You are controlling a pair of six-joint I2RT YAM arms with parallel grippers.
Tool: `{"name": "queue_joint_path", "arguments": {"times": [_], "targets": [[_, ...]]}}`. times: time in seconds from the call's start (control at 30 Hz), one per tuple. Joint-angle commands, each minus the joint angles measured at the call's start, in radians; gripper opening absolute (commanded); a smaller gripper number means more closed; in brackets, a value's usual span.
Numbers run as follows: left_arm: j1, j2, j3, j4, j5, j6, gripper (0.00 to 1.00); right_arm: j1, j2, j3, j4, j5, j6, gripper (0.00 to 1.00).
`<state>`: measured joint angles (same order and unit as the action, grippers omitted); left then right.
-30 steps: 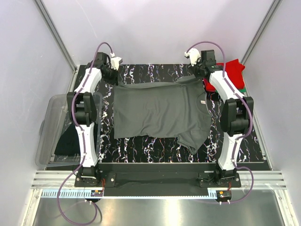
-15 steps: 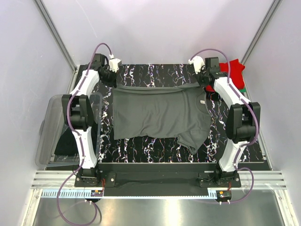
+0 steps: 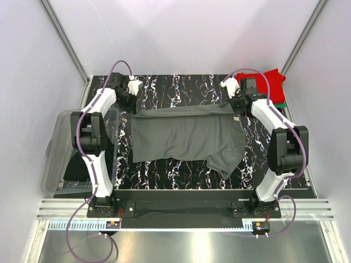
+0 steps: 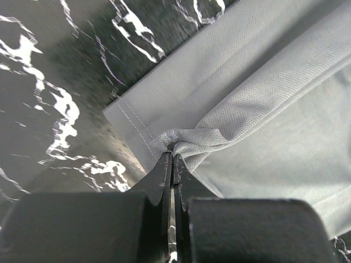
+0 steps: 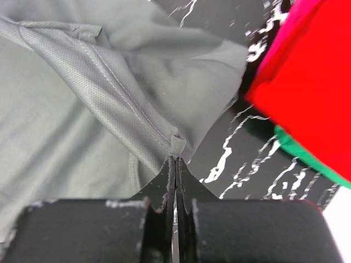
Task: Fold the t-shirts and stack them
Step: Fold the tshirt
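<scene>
We see the dark grey soft cloth t-shirt spread across the middle of the black, white-veined marble-patterned table. Its far edge is gathered into a raised fold that runs between our two grippers.

The left gripper has its fingers pressed together on the shirt's far-left hem corner. In the left wrist view a puckered knot of grey mesh fabric sits right at the tips, the stitched hem runs off to the upper left, and the folded band stretches away to the upper right.

The right gripper is likewise clamped on the shirt's far-right edge. In the right wrist view a small tab of seamed cloth stands just past the pinched tips, and the fabric fans out to the left.

The rest of the shirt lies flat on the table toward the arm bases, with one sleeve pointing to the near right.

Near the right gripper, at the table's far-right corner, a bright red cloth t-shirt lies over a green cloth t-shirt.

At the table's left edge stands a clear plastic tub, with black cloth showing through it.
</scene>
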<state>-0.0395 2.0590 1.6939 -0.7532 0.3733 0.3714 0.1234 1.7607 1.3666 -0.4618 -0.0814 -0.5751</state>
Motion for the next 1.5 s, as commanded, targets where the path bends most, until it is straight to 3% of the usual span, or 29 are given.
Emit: {"name": "queue_joint_path", "arguments": {"times": [0.0,0.3,0.33,0.43,0.57,0.67,0.77,1.03,1.2,1.47], "targets": [[-0.01,-0.08,-0.028,0.023,0.03,0.02,0.0,0.001,-0.047,-0.03,-0.008,-0.023,0.011,0.0],[-0.014,-0.157,-0.135,0.017,0.0,0.038,0.0,0.001,-0.04,-0.06,-0.093,-0.095,0.035,0.0],[-0.013,-0.174,-0.158,0.017,-0.005,0.046,0.08,0.001,-0.044,-0.046,-0.119,-0.128,0.038,0.06],[-0.013,-0.268,-0.155,0.008,-0.016,0.09,0.16,0.001,-0.076,0.021,-0.265,-0.197,0.029,0.31],[-0.014,-0.307,-0.09,0.009,-0.014,0.112,0.25,0.001,-0.165,0.034,-0.293,-0.204,-0.02,0.37],[-0.019,-0.237,-0.008,0.008,-0.01,0.068,0.28,0.001,-0.152,0.025,-0.229,-0.172,-0.04,0.38],[-0.042,-0.145,0.024,0.0,-0.005,0.029,0.26,0.002,-0.04,0.081,-0.228,-0.201,-0.022,0.37],[-0.102,-0.01,0.049,0.0,-0.069,0.012,0.19,0.002,0.27,0.34,-0.296,-0.264,-0.028,0.33],[-0.112,0.024,0.029,-0.021,-0.079,0.012,0.14,-0.001,0.39,0.456,-0.337,-0.267,-0.008,0.32],[-0.112,-0.013,-0.08,-0.026,-0.103,0.02,0.11,0.002,0.454,0.512,-0.353,-0.281,0.021,0.32]]}}
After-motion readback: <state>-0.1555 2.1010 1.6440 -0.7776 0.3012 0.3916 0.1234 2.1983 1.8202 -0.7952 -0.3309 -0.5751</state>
